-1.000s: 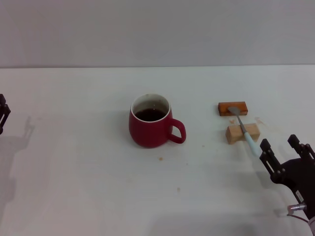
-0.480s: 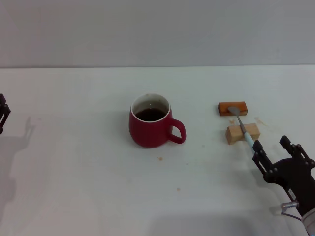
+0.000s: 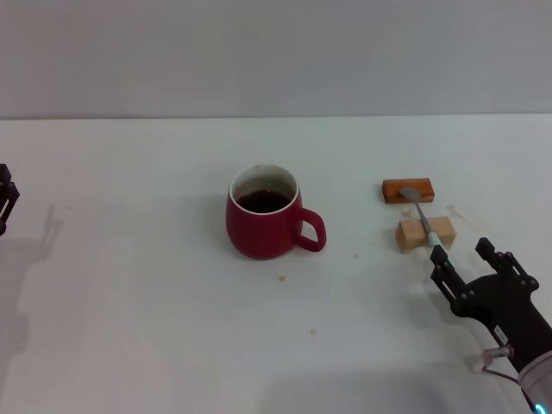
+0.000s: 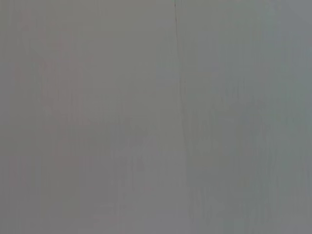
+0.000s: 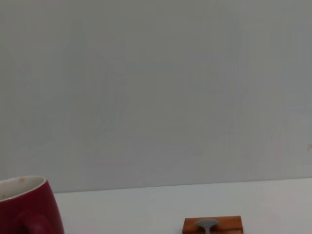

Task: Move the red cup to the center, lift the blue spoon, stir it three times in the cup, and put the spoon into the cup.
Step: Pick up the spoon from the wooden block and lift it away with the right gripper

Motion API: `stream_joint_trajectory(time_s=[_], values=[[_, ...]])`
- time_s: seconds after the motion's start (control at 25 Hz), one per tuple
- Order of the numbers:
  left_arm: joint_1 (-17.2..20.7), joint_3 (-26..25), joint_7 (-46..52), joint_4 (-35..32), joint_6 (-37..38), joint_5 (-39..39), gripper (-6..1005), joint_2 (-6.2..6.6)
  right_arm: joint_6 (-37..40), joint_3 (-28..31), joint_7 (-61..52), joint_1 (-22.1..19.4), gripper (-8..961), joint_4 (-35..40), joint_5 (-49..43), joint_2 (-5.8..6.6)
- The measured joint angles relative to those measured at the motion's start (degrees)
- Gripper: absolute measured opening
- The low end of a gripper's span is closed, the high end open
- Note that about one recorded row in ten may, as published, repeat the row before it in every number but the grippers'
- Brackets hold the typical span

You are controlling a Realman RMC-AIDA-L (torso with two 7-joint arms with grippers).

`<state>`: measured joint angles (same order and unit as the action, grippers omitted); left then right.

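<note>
Your right hand (image 3: 466, 263) sits spread wide, holding nothing, just at the pale-blue handle end of the slim blue spoon (image 3: 426, 226). The spoon lies propped across the tan wooden block (image 3: 424, 234), its grey bowl on the orange-brown block (image 3: 407, 190) — long axis running from your hand away toward the bench's far side. The squat dark-red ceramic cup (image 3: 264, 214) stands well apart from the block, on the far side from your hand. The left hand (image 3: 6, 200) idles farther off, beyond the cup — its state can't be told.
</note>
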<state>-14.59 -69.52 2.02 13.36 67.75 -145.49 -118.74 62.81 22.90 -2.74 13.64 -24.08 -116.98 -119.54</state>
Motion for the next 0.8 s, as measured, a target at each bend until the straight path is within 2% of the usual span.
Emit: stream_joint_trajectory(time_s=[0.8], values=[[0.0, 0.18, 0.0, 0.0, 0.1, -0.14, 844, 0.0, -3.13, -0.09, -0.16, 1.6, 686, -0.01, 0.0, 0.01]])
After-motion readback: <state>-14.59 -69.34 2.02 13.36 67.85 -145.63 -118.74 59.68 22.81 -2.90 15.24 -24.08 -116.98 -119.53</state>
